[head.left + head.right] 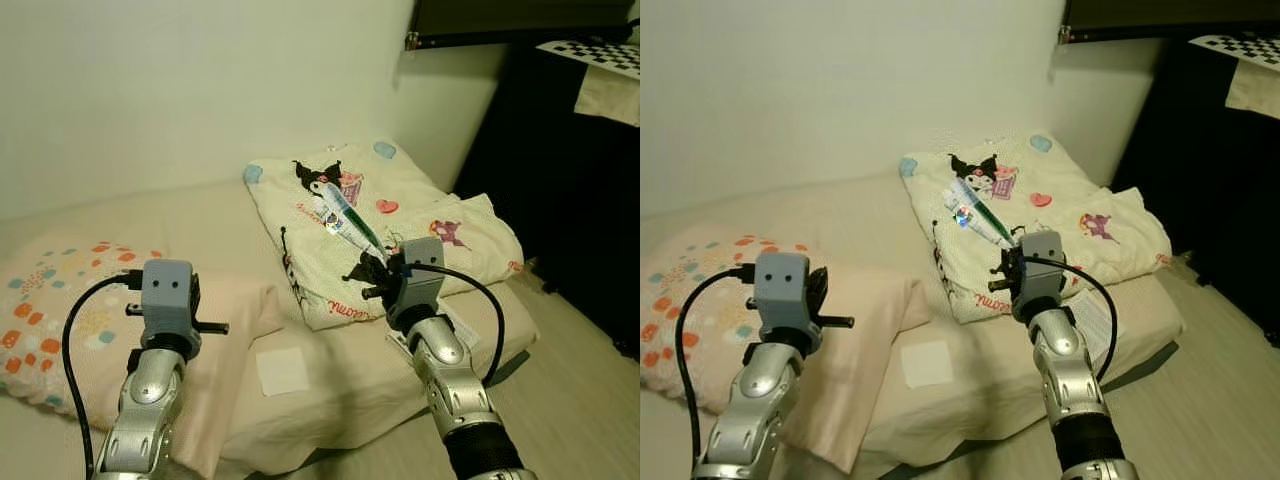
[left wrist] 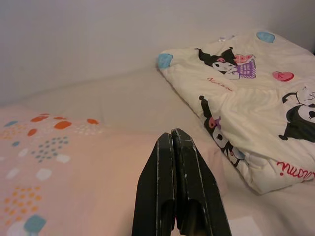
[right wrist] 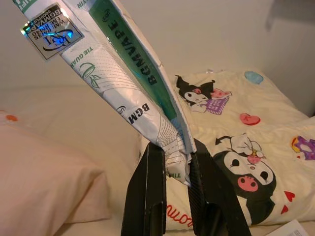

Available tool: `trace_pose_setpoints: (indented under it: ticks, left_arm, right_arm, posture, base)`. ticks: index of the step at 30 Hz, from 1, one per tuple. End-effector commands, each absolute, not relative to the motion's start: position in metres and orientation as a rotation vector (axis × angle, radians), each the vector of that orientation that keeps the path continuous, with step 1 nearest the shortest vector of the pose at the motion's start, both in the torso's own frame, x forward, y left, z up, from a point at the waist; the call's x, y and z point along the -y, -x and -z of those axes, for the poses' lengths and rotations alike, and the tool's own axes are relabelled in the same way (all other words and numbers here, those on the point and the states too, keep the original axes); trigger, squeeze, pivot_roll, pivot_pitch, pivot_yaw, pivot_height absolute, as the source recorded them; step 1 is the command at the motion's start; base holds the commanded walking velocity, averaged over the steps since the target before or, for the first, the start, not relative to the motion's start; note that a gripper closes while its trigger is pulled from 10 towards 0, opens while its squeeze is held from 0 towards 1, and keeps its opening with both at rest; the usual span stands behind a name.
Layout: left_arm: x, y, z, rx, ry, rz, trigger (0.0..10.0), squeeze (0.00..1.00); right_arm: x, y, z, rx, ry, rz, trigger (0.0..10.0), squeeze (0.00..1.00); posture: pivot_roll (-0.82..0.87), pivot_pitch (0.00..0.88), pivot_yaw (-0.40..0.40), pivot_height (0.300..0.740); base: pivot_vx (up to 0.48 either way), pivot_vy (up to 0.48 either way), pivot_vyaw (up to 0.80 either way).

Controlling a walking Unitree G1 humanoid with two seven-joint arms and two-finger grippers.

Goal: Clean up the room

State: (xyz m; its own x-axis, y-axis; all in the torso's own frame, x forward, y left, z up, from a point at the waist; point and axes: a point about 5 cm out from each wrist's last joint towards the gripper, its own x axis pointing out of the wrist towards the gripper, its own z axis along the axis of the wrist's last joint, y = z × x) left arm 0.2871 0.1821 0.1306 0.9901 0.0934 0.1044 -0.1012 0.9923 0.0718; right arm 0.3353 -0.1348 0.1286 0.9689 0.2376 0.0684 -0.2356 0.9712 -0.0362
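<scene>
My right gripper (image 3: 170,160) is shut on a white and green packet (image 3: 123,73), printed with green lettering and a shiny sticker. The packet (image 1: 345,215) sticks up and away from the gripper (image 1: 375,268), above the folded cartoon-print blanket (image 1: 400,225) on the bed. My left gripper (image 2: 174,147) is shut with nothing in it and hovers over the pale pink pillow (image 1: 225,330); its silver arm (image 1: 160,350) rises at the lower left.
A dotted pillow (image 1: 50,310) lies at the left of the bed. A white square of paper (image 1: 282,370) rests on the mattress (image 1: 330,400) between my arms, and a printed sheet (image 1: 460,330) by my right wrist. Dark furniture (image 1: 570,170) stands at the right.
</scene>
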Motion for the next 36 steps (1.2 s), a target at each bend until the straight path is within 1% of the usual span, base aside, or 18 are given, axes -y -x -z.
trace_pose_setpoints:
  ticks: [1,7,11,18,28,36]
  left_arm:
    - [-0.183,-0.286,-0.124,0.078,-0.082,-0.107,10.0,0.00]
    - [-0.179,-0.286,-0.114,0.018,-0.097,-0.093,10.0,0.00]
    - [-0.178,-0.285,-0.114,0.028,-0.113,-0.088,10.0,0.00]
    - [-0.180,-0.287,-0.115,0.032,-0.116,-0.097,10.0,0.00]
    - [-0.177,-0.285,-0.111,0.022,-0.136,-0.097,10.0,0.00]
    - [-0.178,-0.283,-0.111,0.017,-0.137,-0.094,10.0,0.00]
  right_arm:
    - [0.130,-0.334,-0.122,0.032,0.020,-0.259,10.0,0.00]
    - [0.123,-0.332,-0.112,-0.007,0.023,-0.275,10.0,0.00]
    - [0.127,-0.333,-0.109,-0.023,0.006,-0.224,10.0,0.00]
    - [0.130,-0.334,-0.111,-0.016,0.002,-0.216,10.0,0.00]
    - [0.130,-0.334,-0.106,-0.028,0.014,-0.209,10.0,0.00]
    - [0.128,-0.335,-0.107,-0.019,0.045,-0.220,10.0,0.00]
  posture:
    - [-0.05,0.091,-0.057,0.740]
    - [-0.04,0.088,-0.059,0.740]
    - [-0.04,0.086,-0.054,0.740]
    - [-0.04,0.086,-0.052,0.740]
    - [-0.02,0.060,-0.060,0.740]
    - [-0.02,0.056,-0.065,0.740]
  base:
    - [0.000,0.000,0.00]
    - [0.000,0.000,0.00]
    - [0.000,0.000,0.00]
    - [0.000,0.000,0.00]
    - [0.000,0.000,-0.80]
    - [0.000,0.000,-0.80]
